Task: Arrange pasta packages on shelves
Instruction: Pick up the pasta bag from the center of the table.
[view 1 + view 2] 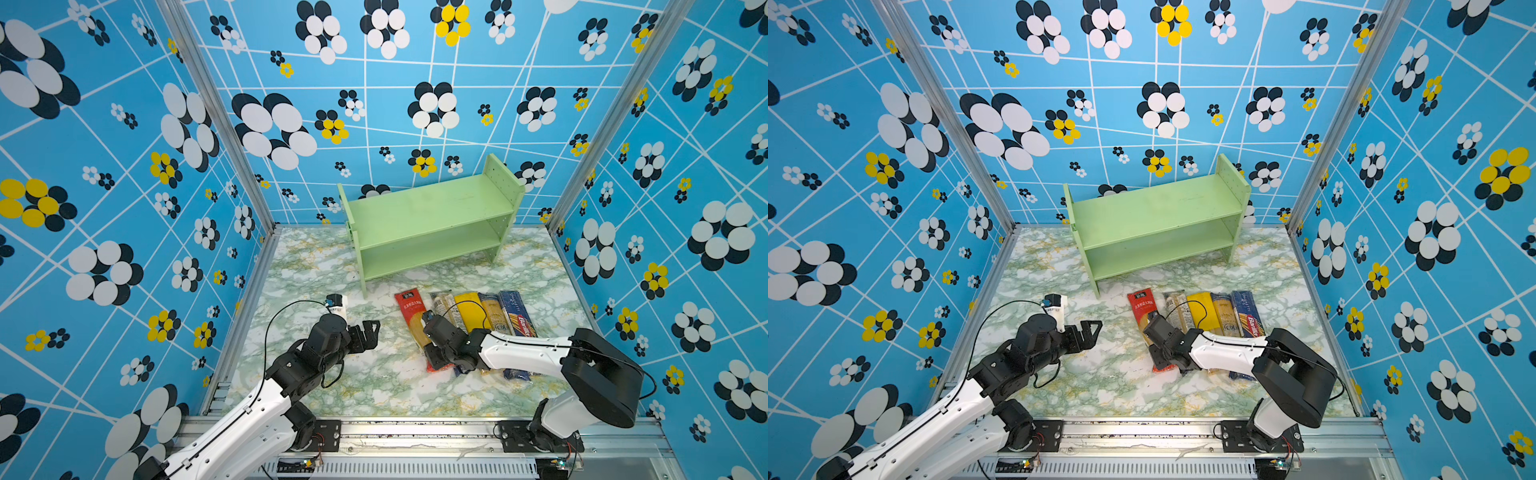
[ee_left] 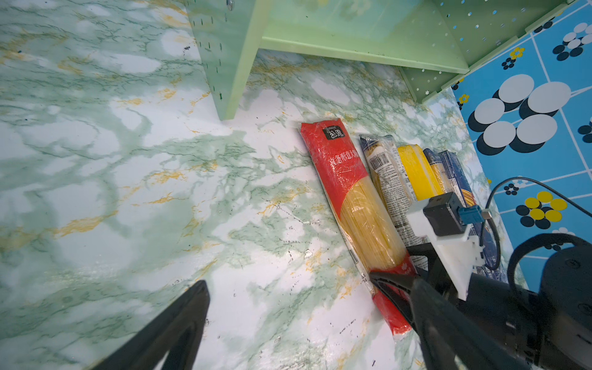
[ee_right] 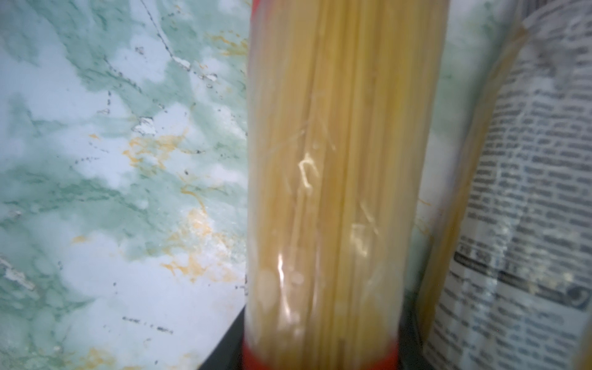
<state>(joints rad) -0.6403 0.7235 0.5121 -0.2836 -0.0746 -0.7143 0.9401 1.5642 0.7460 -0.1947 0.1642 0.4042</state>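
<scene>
Fingers (image 3: 224, 346) of the right gripper (image 1: 435, 359) press against both long sides of the red pack (image 1: 411, 316), clamped across its near part where the spaghetti shows through (a narrow waist that suits a short jaw span). The pack lies flat on the table (image 1: 332, 386), leftmost of five set side by side on the right, just near of the shelves (image 1: 419, 208). Taking the outer one first probably spares the neighbours, since the clear pack (image 1: 442, 301) sits just beside it. Both green tiers are bare. Over to the left, the left gripper (image 1: 374, 334) hangs above the table with fingers spread wide, holding nothing, likely parked out of the way.
</scene>
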